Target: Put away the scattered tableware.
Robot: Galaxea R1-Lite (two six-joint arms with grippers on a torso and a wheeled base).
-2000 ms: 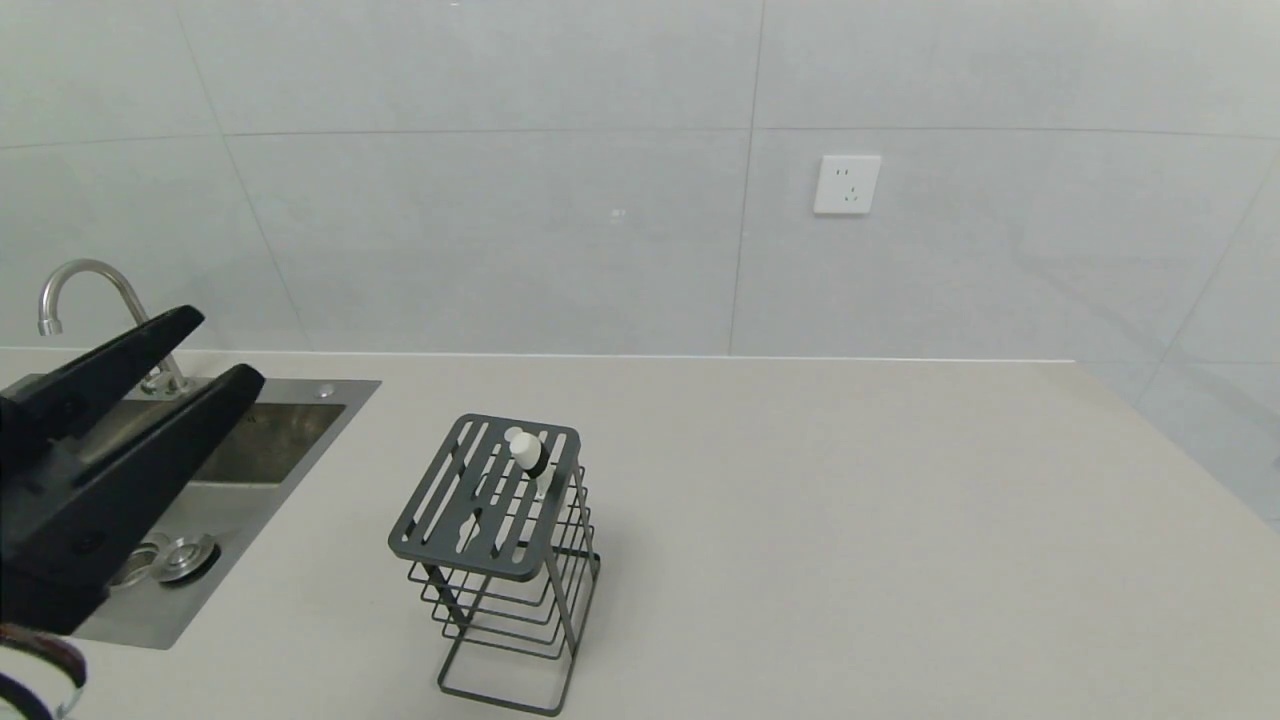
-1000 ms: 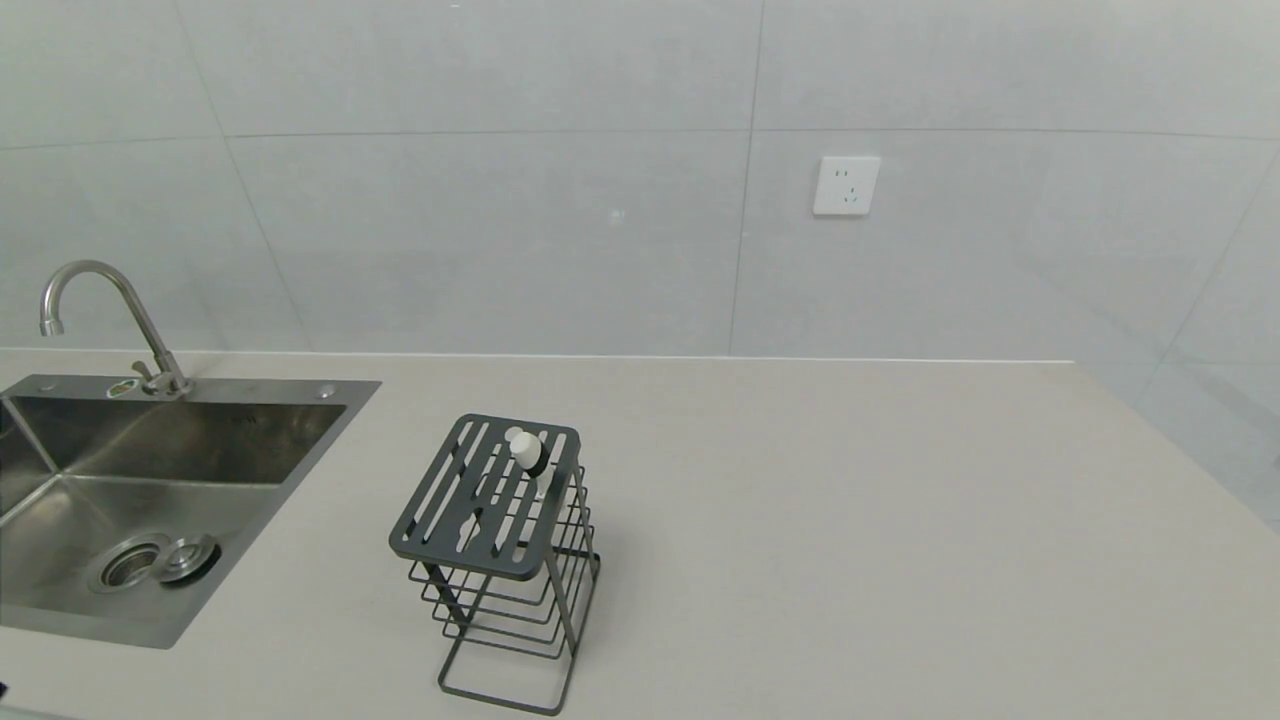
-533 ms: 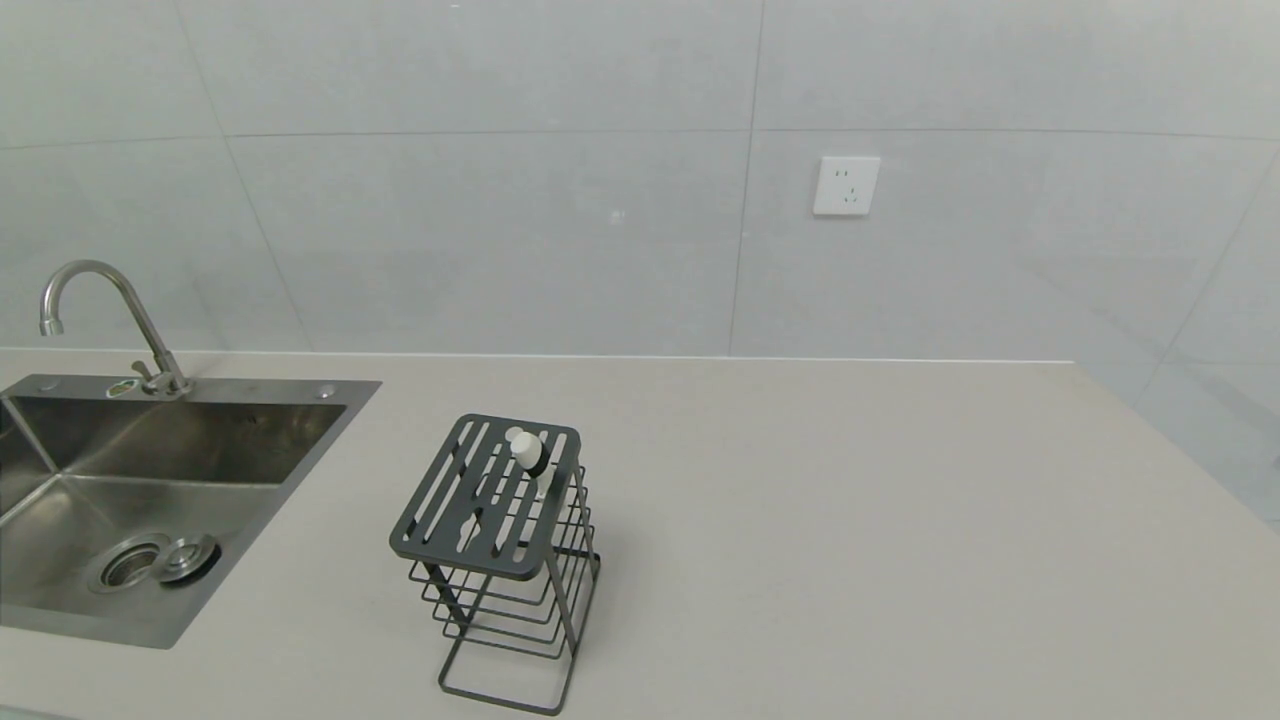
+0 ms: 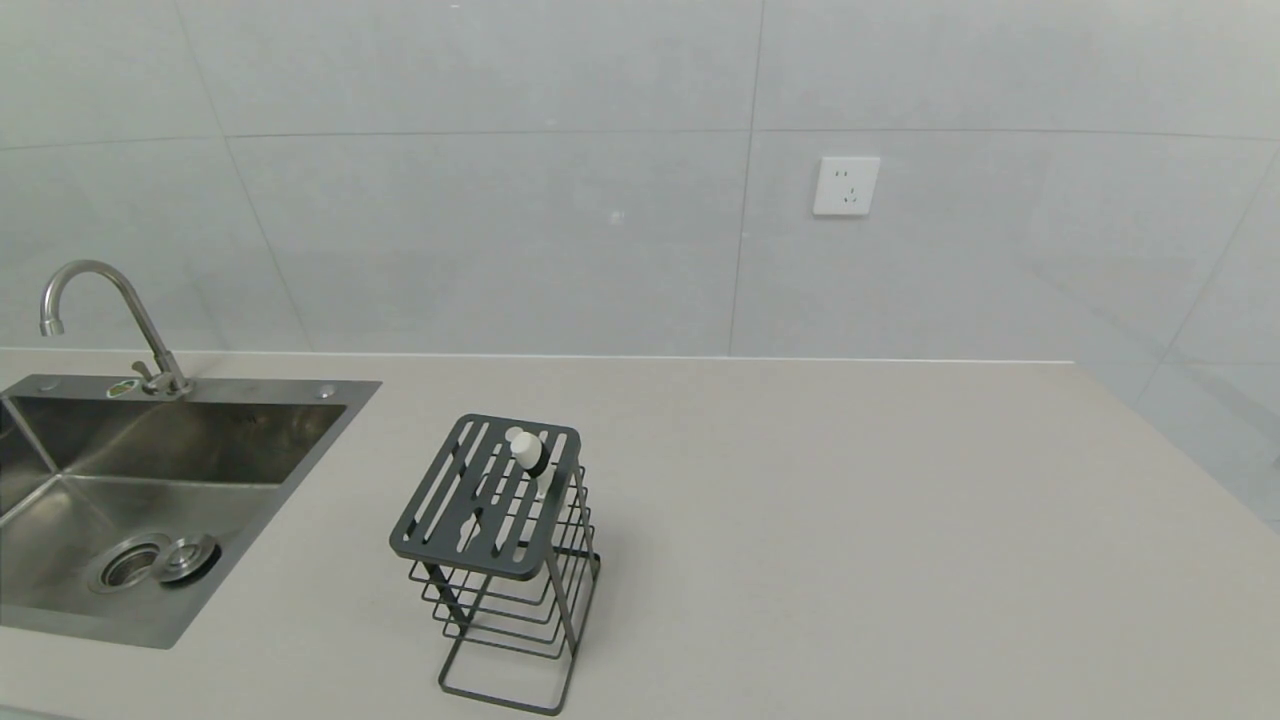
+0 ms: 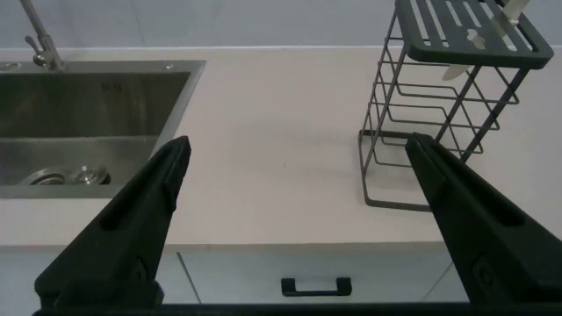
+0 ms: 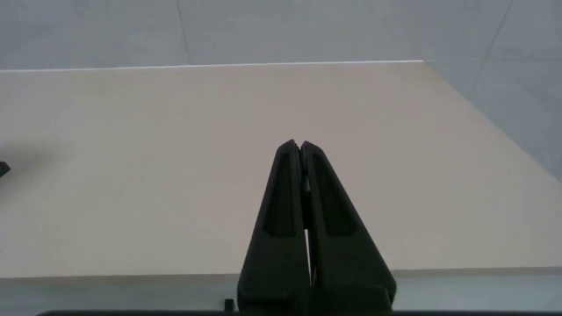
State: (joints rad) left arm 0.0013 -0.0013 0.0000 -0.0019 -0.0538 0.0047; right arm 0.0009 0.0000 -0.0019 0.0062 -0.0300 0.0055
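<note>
Remote log, items as I saw them:

1. Cutlery rack (image 4: pixel 488 520): dark grey wire frame w/ slotted top plate, upright on the countertop (image 4: pixel 850 520), just right of the sink and apart from it.
2. White utensil (image 4: pixel 523 447): the task item. It stood in a slot at the rack's far right corner, rounded end poking up above the plate and the rest hanging down inside the frame. I couldn't tell what kind of utensil it was.
3. Left gripper (image 5: pixel 297 145): fingers spread wide apart, nothing between them. It hung off the counter's front edge, facing the stretch between sink and rack and touching neither.
4. Right gripper (image 6: pixel 300 151): fingers pressed together, nothing in them. It was held at the counter's front edge, pointing across the counter toward the wall.
5. Sink (image 4: pixel 250 390): stainless, set into the counter's left end, w/ a drain strainer (image 4: pixel 130 565) in the basin floor.
6. Faucet (image 4: pixel 100 305): curved steel, at the sink's back rim.
7. Wall socket (image 4: pixel 846 185): white, on the tiled wall behind the counter, right of the rack.
8. Drawer handle (image 5: pixel 316 286): dark, below the counter's front edge.
</note>
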